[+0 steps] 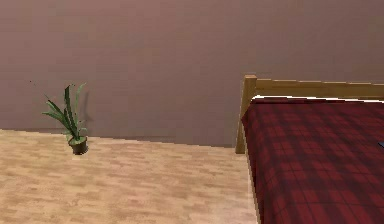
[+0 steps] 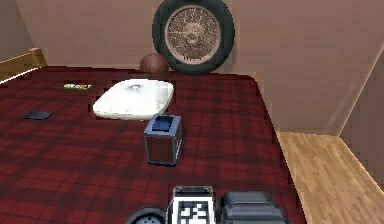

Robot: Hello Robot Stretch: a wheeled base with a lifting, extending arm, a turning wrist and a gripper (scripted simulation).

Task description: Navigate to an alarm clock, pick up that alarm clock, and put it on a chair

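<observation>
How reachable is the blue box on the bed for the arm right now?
Probably yes. The box stands on the bed just beyond the end of the arm, with nothing standing between them; the white pillow lies farther out.

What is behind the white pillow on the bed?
A brown ball, its underside hidden; farther back, a tyred wheel against the wall, its bottom covered by the bed.

Arm (image 2: 256, 207) low at the bottom edge (1 white marker (image 2: 195, 208)); gripper (image 2: 149, 216) barely visible.
</observation>
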